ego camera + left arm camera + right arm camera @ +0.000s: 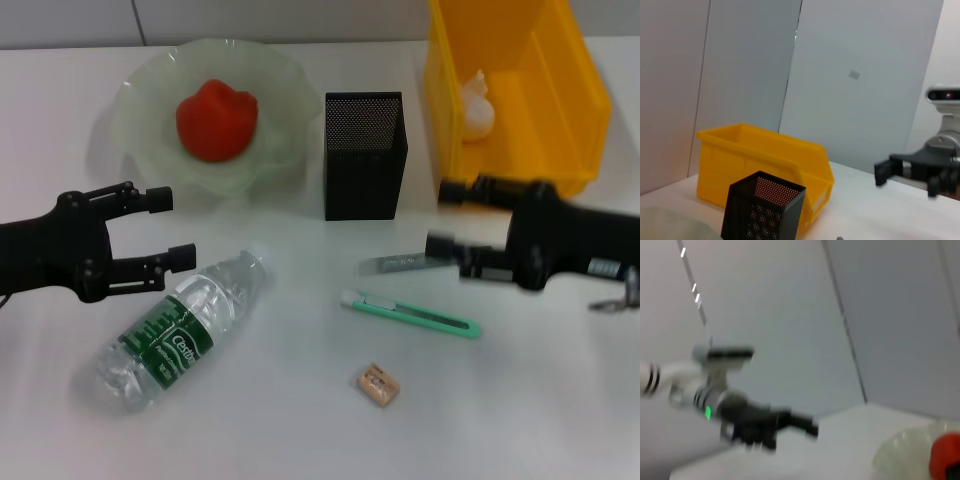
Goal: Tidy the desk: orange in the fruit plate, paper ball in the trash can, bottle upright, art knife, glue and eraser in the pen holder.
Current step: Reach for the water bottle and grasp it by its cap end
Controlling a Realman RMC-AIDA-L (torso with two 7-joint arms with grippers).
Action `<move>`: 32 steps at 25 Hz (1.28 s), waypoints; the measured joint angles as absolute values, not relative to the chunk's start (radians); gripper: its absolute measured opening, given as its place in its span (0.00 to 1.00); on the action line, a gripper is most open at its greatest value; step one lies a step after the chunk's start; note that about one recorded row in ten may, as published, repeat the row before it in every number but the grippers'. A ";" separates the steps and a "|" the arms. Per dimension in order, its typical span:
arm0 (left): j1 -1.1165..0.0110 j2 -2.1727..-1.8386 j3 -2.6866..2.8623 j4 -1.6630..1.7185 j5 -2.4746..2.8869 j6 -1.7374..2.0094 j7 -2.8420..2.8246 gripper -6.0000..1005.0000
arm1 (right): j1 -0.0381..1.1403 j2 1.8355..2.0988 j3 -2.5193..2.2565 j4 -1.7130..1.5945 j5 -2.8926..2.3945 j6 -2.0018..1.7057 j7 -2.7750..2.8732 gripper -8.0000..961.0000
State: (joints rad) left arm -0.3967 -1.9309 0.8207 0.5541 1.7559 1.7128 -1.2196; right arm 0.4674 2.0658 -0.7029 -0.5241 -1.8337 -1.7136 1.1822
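While both arms hover low over the table (300, 430), the eraser (377, 384) lies nearest, at about 6 o'clock, with the green knife (408, 312) just beyond it. Toward 8 o'clock the bottle (185, 330) lies on its side, cap pointing to the holder. The left hand (165, 228) at 9 o'clock is spread wide and holds nothing, near the cap end. The right hand (440, 218) at 3 o'clock is also open and empty, over a grey stick, probably the glue (405, 263).

Standing the bottle up looks like the left arm's job: I'd grip it across the body near the label, then swing it upright in the bare patch at 7 o'clock, clear of the knife.

Farther back, the holder (365, 155) stands at 12 o'clock, the orange sits in the plate (140, 100) at 11, and the paper ball rests in the yellow bin (580, 95) at 1.
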 joint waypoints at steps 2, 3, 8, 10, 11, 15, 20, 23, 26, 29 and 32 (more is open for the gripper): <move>-0.405 -1.928 0.821 0.557 1.761 1.710 -1.243 0.79 | 0.466 2.067 -0.703 -0.528 -1.907 -1.701 1.111 0.77; -0.408 -1.928 0.821 0.564 1.766 1.707 -1.259 0.79 | 0.466 2.067 -0.703 -0.528 -1.907 -1.701 1.111 0.77; -0.426 -1.934 0.821 0.624 1.818 1.686 -1.343 0.78 | 0.464 2.068 -0.703 -0.542 -1.994 -1.659 1.071 0.77; -0.441 -1.937 0.821 0.662 1.856 1.683 -1.399 0.78 | 0.469 2.073 -0.704 -0.544 -2.024 -1.614 1.064 0.77; -0.448 -1.938 0.821 0.682 1.871 1.683 -1.437 0.78 | 0.469 2.074 -0.704 -0.545 -2.027 -1.603 1.059 0.77; -0.482 -1.949 0.822 0.760 1.930 1.677 -1.575 0.78 | 0.469 2.075 -0.705 -0.542 -2.028 -1.590 1.041 0.77; -0.551 -1.980 0.824 0.852 2.084 1.652 -1.756 0.78 | 0.472 2.075 -0.706 -0.540 -2.030 -1.587 1.020 0.77; -0.599 -2.000 0.828 0.899 2.178 1.649 -1.859 0.78 | 0.472 2.075 -0.706 -0.543 -2.030 -1.587 1.019 0.77; -0.656 -2.028 0.832 0.950 2.288 1.649 -1.970 0.78 | 0.473 2.075 -0.706 -0.541 -2.030 -1.588 1.013 0.77; -0.729 -2.060 0.839 0.967 2.423 1.649 -2.063 0.78 | 0.473 2.075 -0.706 -0.539 -2.030 -1.589 1.012 0.77; -0.755 -2.065 0.860 0.966 2.468 1.645 -2.104 0.78 | 0.472 2.075 -0.705 -0.538 -2.029 -1.591 1.012 0.77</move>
State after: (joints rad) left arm -0.7552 -2.0653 0.8598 0.9664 2.4677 1.6455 -2.1039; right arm 0.4724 2.0754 -0.7054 -0.5384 -2.0292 -1.5913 1.0122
